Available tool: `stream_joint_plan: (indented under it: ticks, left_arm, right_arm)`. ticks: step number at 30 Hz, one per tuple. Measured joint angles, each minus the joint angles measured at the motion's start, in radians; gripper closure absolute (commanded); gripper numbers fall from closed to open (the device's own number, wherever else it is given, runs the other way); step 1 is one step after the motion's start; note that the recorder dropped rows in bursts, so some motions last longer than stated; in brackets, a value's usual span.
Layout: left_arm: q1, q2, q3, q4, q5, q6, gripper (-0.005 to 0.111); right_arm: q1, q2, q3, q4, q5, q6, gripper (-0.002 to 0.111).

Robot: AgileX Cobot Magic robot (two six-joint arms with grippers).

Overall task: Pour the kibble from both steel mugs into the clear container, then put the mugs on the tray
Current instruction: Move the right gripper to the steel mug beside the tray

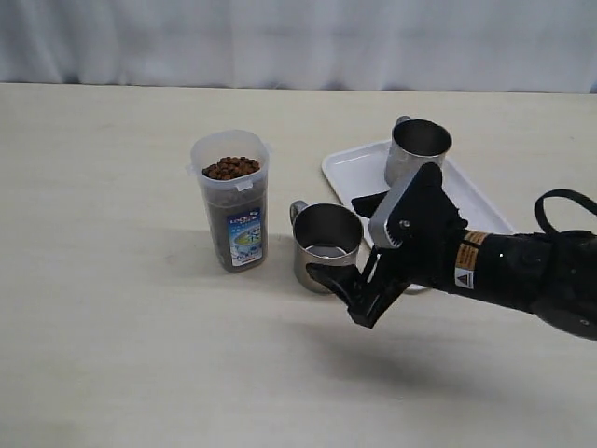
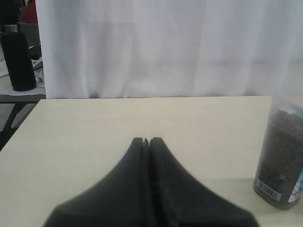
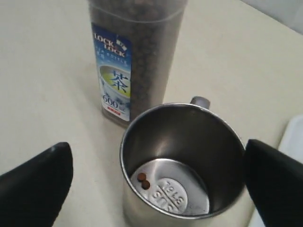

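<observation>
The clear container [image 1: 229, 201] stands left of centre, filled with kibble [image 1: 230, 168] to near its rim. One steel mug [image 1: 315, 250] stands upright on the table right of it. In the right wrist view this mug [image 3: 184, 165] holds just two pellets [image 3: 143, 180] on its bottom. My right gripper [image 1: 347, 241] is open, its fingers [image 3: 35, 184] standing either side of the mug, and the left-hand one is clearly apart from its wall. The other steel mug [image 1: 417, 149] stands on the white tray [image 1: 471, 196]. My left gripper [image 2: 147, 141] is shut on nothing above bare table, with the container [image 2: 281, 161] off to its side.
The tray lies right of the table mug, and its edge [image 3: 294, 137] shows beside my right finger. A white curtain [image 1: 298, 37] hangs behind the far table edge. A black bottle [image 2: 18, 59] stands on a separate surface beyond the table's far corner.
</observation>
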Motion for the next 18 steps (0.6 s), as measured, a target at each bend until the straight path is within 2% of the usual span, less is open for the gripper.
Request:
stream_joint_plan:
  ticks: [6, 18]
  left_arm:
    - [0.000, 0.000, 0.000, 0.000, 0.002, 0.000, 0.107]
    - [0.000, 0.000, 0.000, 0.011, 0.002, 0.000, 0.107]
  right_arm:
    - [0.000, 0.000, -0.036, 0.070, 0.076, 0.010, -0.002]
    - [0.000, 0.119, -0.097, 0.075, 0.039, 0.008, -0.002]
